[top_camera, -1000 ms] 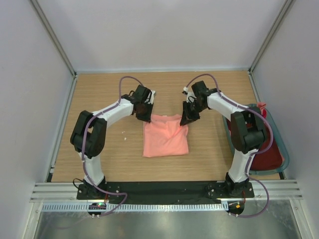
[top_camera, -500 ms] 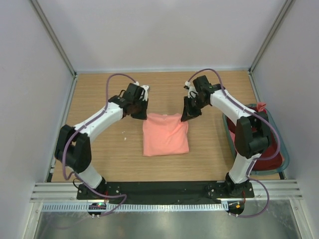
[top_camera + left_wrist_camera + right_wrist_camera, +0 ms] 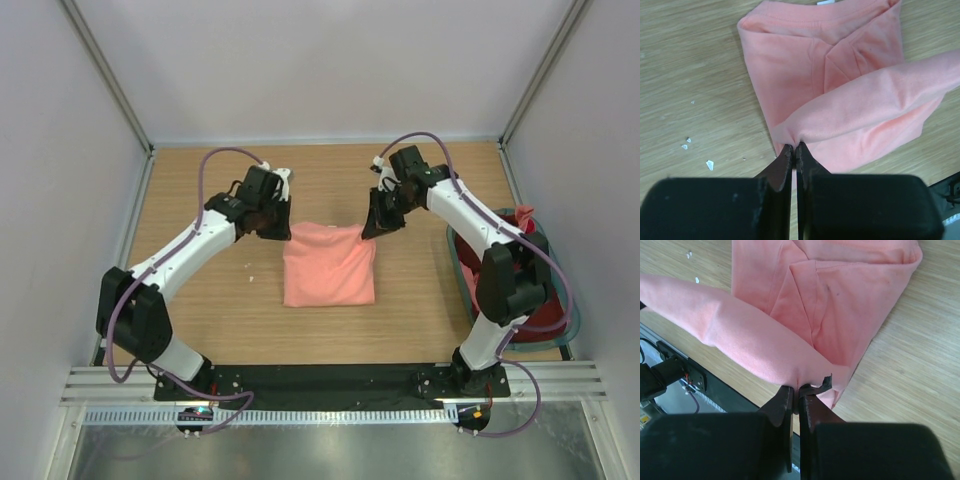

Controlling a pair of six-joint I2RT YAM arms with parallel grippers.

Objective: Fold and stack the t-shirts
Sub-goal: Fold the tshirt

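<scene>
Left fingers (image 3: 782, 169) pinched tight on a fold of the salmon-pink t-shirt (image 3: 805, 60), cloth bunched right at the tips. From there a lifted band of fabric runs up & to the right. Rest of shirt lies folded flat on the wood tabletop (image 3: 690, 75) beyond the tips. Few white specks (image 3: 709, 164) on tabletop just left of fingers.

Surface: light wooden tabletop (image 3: 200, 200)
Centre: folded salmon-pink cloth t-shirt (image 3: 330, 270), resting on the wood
Left of it: tiny white scraps (image 3: 250, 268), possibly paper
Right edge: grey-teal plastic basket (image 3: 574, 322)
</scene>
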